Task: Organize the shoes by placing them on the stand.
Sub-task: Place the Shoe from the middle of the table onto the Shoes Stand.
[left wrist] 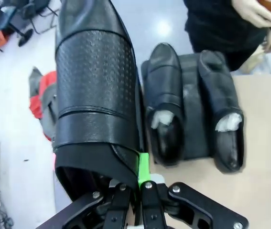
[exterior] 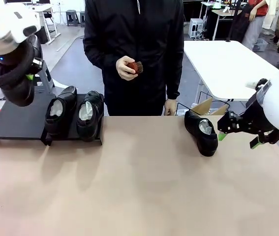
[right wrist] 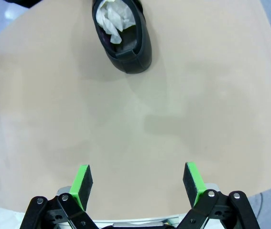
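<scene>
Shoes (exterior: 87,118): two on stand (exterior: 16,123) | left jaws grip third shoe (left wrist: 97,86) | right jaws apart near fourth shoe (exterior: 206,141) | person (exterior: 134,29) holds brush (exterior: 136,67)

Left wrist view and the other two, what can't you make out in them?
- Left wrist view: the held shoe, clamped in the left gripper, runs past the top edge and hides the rest of the stand behind it.
- Right wrist view: the table shoe has its far end cut off by the top edge.
- Front view: the brush is mostly covered by the person's hand.
</scene>
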Controlling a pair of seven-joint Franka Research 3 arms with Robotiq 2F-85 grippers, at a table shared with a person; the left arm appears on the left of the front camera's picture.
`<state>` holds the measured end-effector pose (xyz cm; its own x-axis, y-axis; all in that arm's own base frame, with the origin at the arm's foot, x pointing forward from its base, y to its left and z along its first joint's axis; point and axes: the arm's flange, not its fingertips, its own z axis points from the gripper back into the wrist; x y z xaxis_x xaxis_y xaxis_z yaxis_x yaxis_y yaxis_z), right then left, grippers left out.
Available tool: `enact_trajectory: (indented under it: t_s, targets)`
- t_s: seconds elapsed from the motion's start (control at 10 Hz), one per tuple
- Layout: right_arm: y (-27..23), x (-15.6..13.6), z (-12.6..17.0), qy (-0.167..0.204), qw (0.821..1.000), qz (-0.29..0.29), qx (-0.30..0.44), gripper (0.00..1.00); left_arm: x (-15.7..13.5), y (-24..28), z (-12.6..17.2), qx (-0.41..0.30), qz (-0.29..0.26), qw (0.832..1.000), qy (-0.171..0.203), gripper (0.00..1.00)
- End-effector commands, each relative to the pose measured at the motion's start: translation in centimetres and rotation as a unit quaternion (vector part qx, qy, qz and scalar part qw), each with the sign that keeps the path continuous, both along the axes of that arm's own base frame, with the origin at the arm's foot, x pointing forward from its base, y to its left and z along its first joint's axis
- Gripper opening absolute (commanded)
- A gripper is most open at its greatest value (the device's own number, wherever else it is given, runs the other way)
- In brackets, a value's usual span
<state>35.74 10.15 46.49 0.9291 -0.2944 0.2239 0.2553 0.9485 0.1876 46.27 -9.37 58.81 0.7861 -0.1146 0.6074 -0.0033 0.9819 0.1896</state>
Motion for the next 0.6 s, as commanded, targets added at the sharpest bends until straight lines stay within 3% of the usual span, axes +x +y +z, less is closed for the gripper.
enact_trajectory:
  t_s: [0.0,0.2,0.3,0.5]
  targets:
    - [0.1,0.0,-0.1,-0.001,1.000,0.004,0.002,1.00,4.7,2.2,-2.3,0.012,0.008,1.000,0.023,0.00]
    - [0.1,0.0,-0.1,-0.001,1.000,0.004,0.002,1.00,6.5,4.2,-4.3,-0.003,0.046,0.997,0.069,0.00]
    - [0.1,0.0,-0.1,-0.001,1.000,0.004,0.002,1.00,4.7,3.4,-4.3,0.005,0.015,0.999,0.037,0.00]
    - [0.1,0.0,-0.1,-0.001,1.000,0.004,0.002,1.00,4.7,3.4,-4.3,0.005,0.015,0.999,0.037,0.00]
